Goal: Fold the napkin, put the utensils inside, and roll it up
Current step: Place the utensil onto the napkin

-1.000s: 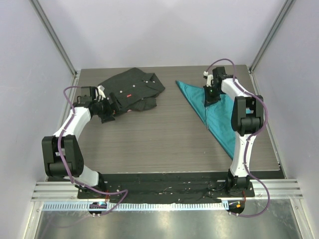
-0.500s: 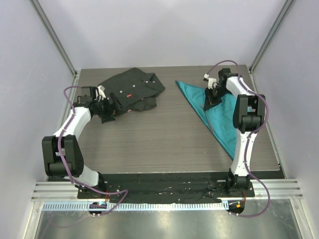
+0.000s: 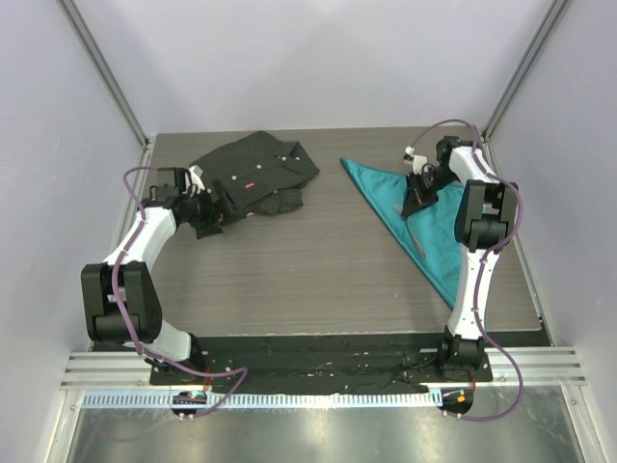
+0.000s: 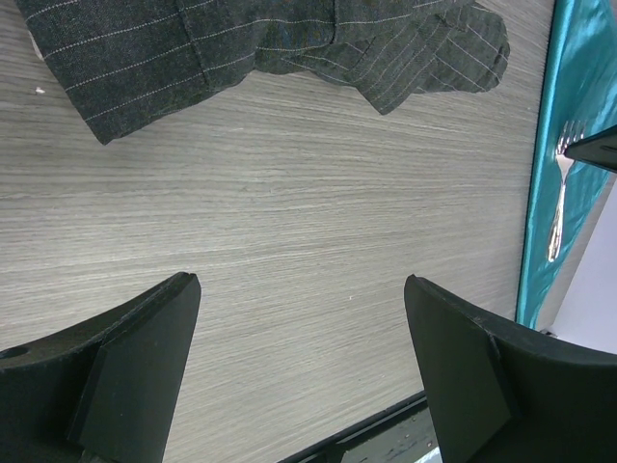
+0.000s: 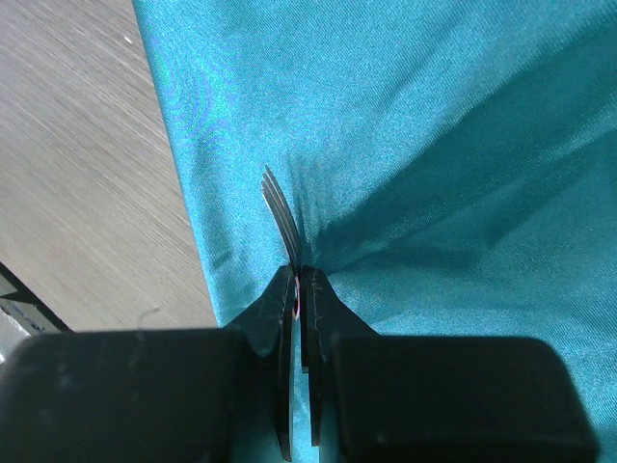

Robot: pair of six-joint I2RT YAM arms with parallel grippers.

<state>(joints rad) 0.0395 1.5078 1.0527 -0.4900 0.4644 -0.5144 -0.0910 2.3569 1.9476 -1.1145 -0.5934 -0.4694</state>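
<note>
My right gripper [image 5: 300, 289] is pinched tight on the fork [image 5: 280, 207] just behind its tines, which are all the wrist view shows. Overhead, the handle trails toward 5 o'clock across the teal napkin [image 3: 439, 246], at the table's [image 3: 318, 260] 2 o'clock. My left gripper [image 4: 304, 357] gapes wide, holding nothing, near the pinstriped shirt [image 4: 241, 48], whose red tag [image 3: 253, 185] is unreadable.

The teal napkin [image 3: 436, 243], slightly shiny, lies flat on the right side of the table, folded into a triangle whose long edge runs diagonally from far left to near right. The thin silver fork [image 3: 416, 234] rests over it just inside that edge. Its tine end is pinched by the right gripper [image 3: 416, 200] and its handle points nearward.
</note>
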